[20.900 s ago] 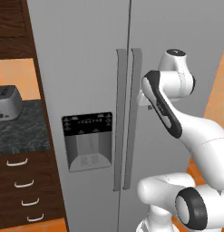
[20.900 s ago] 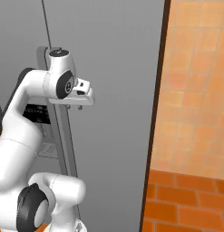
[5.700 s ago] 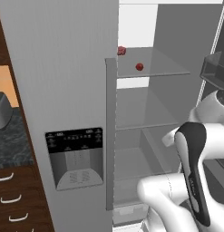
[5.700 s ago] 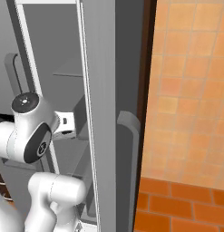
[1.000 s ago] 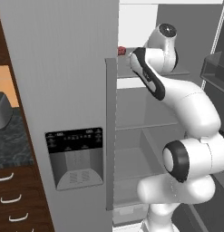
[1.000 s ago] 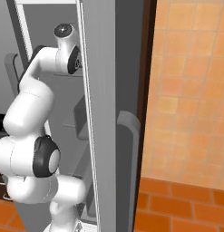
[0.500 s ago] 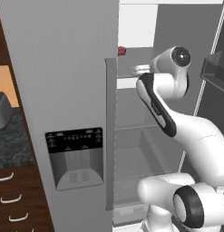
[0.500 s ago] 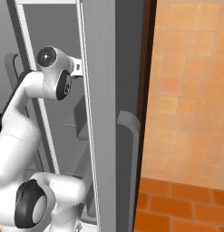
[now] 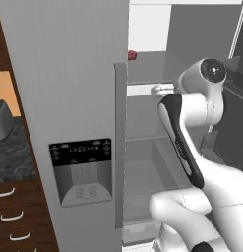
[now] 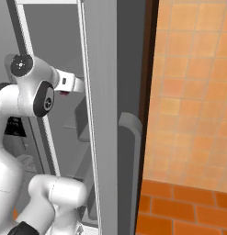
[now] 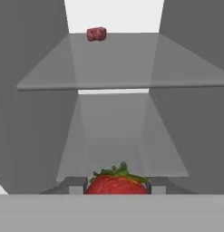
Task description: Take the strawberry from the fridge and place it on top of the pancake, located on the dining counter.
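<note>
Left base view: grey fridge (image 9: 69, 98) with right door swung open, glass shelves inside, dark red lump (image 9: 132, 54) on upper shelf, dark drawers at left. Right base view: orange tiled wall (image 10: 193, 92) beside open door. Hand view: gripper (image 11: 117, 186) pinching red, green-capped strawberry (image 11: 117, 183) between fingertips, before the shelves.

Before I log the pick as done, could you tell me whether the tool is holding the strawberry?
Yes, in the hand view the strawberry sits clamped between the tool's two fingertips, off the fridge's glass shelf.
</note>
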### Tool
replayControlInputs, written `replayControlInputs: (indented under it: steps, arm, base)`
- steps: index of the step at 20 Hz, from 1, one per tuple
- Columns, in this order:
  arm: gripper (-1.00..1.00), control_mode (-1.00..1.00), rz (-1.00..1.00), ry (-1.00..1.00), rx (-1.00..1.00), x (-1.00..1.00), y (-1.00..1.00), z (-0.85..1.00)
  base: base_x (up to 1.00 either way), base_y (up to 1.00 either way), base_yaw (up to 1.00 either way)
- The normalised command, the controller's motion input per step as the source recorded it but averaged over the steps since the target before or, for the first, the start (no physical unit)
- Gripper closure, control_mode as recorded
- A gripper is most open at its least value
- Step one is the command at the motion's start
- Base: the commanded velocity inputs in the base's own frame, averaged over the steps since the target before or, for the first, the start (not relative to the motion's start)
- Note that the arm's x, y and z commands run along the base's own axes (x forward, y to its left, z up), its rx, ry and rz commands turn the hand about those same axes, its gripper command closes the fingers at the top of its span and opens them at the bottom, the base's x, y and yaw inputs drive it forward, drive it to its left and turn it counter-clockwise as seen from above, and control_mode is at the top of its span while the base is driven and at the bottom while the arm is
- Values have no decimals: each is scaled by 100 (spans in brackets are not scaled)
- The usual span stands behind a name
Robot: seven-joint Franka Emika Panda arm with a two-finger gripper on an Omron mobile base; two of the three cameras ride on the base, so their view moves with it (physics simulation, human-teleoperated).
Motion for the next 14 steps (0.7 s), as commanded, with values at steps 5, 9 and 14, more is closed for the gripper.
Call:
replayControlInputs:
  steps: [5,9,14]
  arm:
    - [100,-100,0,6,15,-100,0,-15]
    - [100,-100,0,23,4,-100,15,-24]
    - [100,-100,0,31,-4,-98,17,-64]
  base:
    - [0,0,0]
    - [0,0,0]
    - [0,0,0]
